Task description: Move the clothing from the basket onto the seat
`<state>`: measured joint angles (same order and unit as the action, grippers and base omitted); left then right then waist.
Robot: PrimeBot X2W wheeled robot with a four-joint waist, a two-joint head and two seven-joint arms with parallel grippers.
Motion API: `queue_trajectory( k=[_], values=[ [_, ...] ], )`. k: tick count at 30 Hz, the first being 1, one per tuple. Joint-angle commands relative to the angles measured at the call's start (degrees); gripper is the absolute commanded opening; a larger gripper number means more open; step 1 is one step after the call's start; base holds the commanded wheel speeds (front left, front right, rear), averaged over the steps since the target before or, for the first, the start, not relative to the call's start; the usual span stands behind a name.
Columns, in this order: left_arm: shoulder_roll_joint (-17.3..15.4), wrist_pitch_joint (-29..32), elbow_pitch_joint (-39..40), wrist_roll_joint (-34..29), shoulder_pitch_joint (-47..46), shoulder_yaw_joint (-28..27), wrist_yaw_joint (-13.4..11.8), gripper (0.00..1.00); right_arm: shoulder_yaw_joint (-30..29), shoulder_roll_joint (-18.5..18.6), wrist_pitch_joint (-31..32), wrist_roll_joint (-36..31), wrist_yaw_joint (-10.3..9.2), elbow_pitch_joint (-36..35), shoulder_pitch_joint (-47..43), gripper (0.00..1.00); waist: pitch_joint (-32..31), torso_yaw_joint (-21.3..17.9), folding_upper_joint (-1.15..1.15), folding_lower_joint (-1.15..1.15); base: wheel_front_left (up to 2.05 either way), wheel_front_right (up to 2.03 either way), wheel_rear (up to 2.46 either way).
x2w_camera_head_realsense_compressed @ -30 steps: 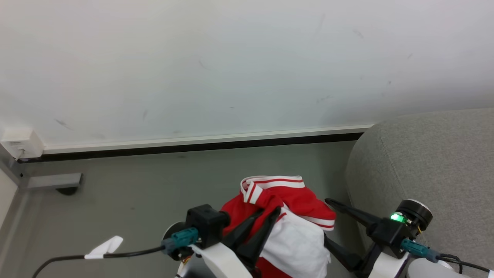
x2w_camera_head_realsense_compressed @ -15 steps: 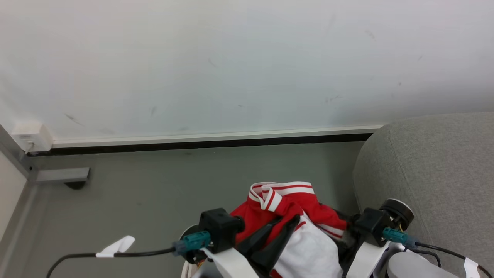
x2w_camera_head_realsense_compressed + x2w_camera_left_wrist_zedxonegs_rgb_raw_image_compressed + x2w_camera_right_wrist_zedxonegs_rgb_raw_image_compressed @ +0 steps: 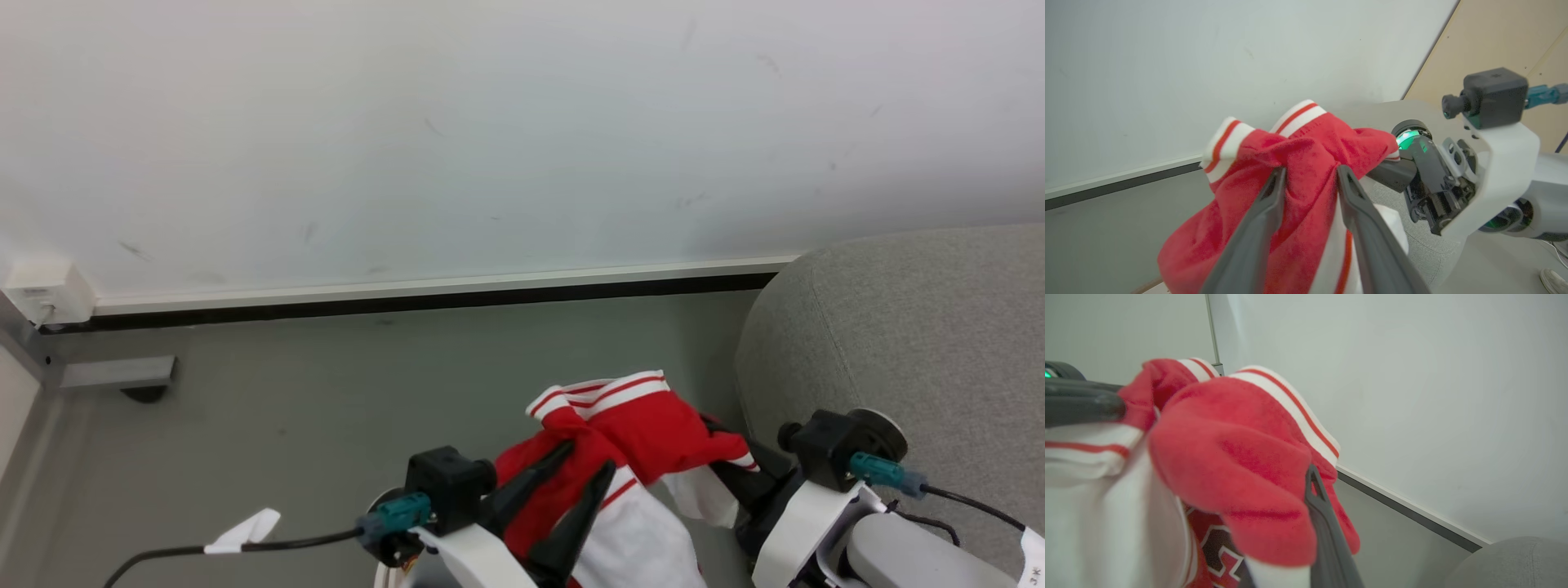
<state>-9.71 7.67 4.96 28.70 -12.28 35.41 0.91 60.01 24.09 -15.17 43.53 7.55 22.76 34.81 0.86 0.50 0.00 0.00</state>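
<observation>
The clothing point(image 3: 645, 416), a bright red garment w/ white striped trim and white panels, hangs in the air between both grippers, above the floor and just left of the seat. It does not lie on the seat. The L gripper point(image 3: 588, 456) is opening around a bunched red fold. In the left wrist view its two dark fingers point(image 3: 1267, 204) stand apart with the cloth between them. The R gripper point(image 3: 731, 478) takes the garment's right edge. In the right wrist view one finger point(image 3: 1323, 514) shows beside the red fabric and the other is hidden by cloth, so it is probably clamped on the clothing. The striped collar part stands up on top, and a white panel hangs down between the arms.

The seat point(image 3: 914, 327) is a grey fabric sofa w/ a rounded corner, near the R gripper. The floor point(image 3: 367, 384) is plain grey and matt. Behind it runs a white baseboard point(image 3: 408, 287) w/ a black strip under it, then a white wall point(image 3: 490, 122) w/ small scuff marks. A small white box point(image 3: 45, 290) sits on the wall at far left, w/ a grey bracket point(image 3: 118, 371) below it.

A print point(image 3: 1216, 547) w/ white outlines on the garment is letter-like but not readable. The white tape tag point(image 3: 237, 527) on the L arm's black cable is blank.

Open floor runs from the clothing to the baseboard and to the left. On the right the sofa's edge is close.
</observation>
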Motion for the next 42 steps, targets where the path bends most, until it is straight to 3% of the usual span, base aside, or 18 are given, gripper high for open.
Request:
queue_trajectory(
  k=[1,14,34,42],
  values=[
    [0.16,-0.97,-0.85,-0.15,0.54,-0.11,0.19,1.00,-1.12,0.83,0.03,0.65,-0.12,-0.16,0.40,0.00,0.10,-0.29,0.00,0.00,0.00,0.00,0.00],
    [1.69,-7.60,-7.65,-2.16,-1.49,0.76,0.72,1.00,-8.55,4.07,0.02,-0.05,-0.12,-2.00,-0.65,0.00,0.82,-3.67,0.00,0.00,0.00,0.00,0.00],
    [1.79,-9.37,-9.07,-3.09,-3.15,2.10,0.89,1.00,-15.12,7.44,0.02,-1.00,-0.12,-4.78,-1.58,0.00,1.72,-12.51,0.00,0.00,0.00,0.00,0.00],
    [1.56,-8.44,-7.24,-4.75,-7.58,2.85,1.59,1.00,-26.86,7.52,0.02,-3.50,-0.13,-3.45,3.95,0.00,9.37,-13.00,0.00,0.00,0.00,0.00,0.00]
  ],
)
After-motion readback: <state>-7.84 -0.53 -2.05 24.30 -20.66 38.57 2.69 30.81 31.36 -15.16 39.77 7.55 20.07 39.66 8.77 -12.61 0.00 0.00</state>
